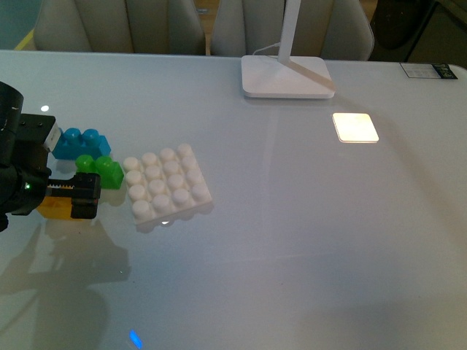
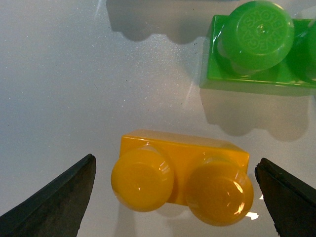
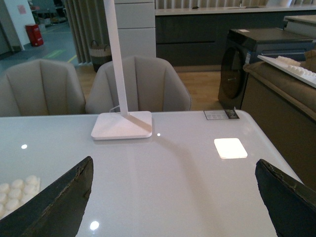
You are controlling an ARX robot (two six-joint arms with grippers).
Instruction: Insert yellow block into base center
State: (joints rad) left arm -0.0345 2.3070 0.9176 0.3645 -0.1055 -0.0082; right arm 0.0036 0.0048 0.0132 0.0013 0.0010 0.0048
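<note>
The yellow block (image 1: 54,208) lies studs up on the table at the far left, apart from the base (image 1: 166,182), a white studded plate to its right. My left gripper (image 1: 66,200) is down over the block and open. In the left wrist view the yellow block (image 2: 180,177) sits between the two dark fingertips (image 2: 54,207) with a gap on each side of it. My right gripper (image 3: 175,197) is open above bare table, nothing between its fingers, and a corner of the base (image 3: 14,193) shows at the edge of that view.
A green brick (image 1: 102,171) (image 2: 256,49) lies just beyond the yellow one, beside the base, and a blue brick (image 1: 80,142) lies behind it. A white lamp foot (image 1: 286,76) (image 3: 122,125) stands at the back, with a bright light patch (image 1: 355,127) to its right.
</note>
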